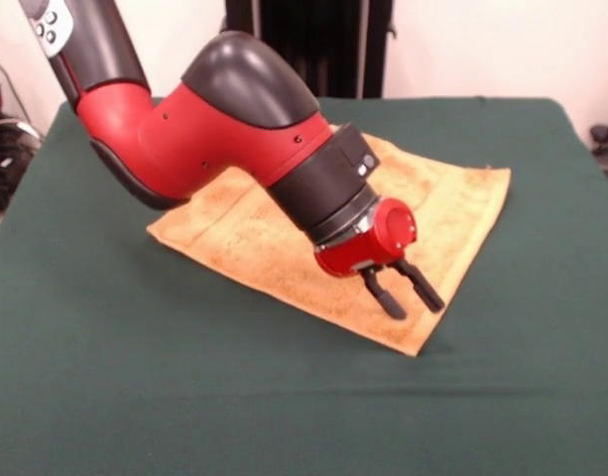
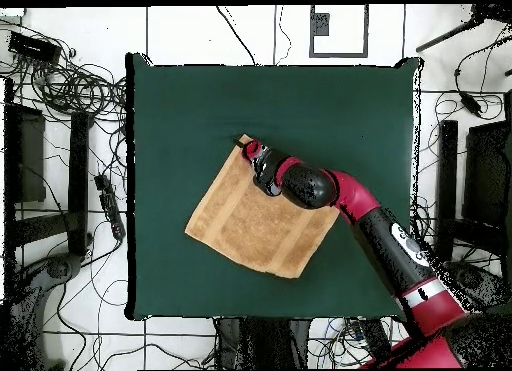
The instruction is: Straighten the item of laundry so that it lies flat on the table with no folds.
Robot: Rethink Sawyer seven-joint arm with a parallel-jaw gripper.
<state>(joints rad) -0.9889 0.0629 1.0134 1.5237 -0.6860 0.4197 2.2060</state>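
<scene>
- The towel (image 2: 255, 222) lies spread, turned askew, near the middle of the green desk (image 2: 200, 107).
- The arm (image 2: 385, 237) reaches in across the desk's lower right edge.
- The end effector (image 2: 258, 159) sits over the towel's upper corner.

The towel (image 1: 284, 238) lies spread on the table (image 1: 135, 397), under the gripper (image 1: 408, 293). Seen from the front, most of the towel stretches left of and behind the gripper, its nearest corner just below the gripper.

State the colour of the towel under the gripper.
Orange-tan; the towel shows best in the front view, lying on the dark green table.
</scene>
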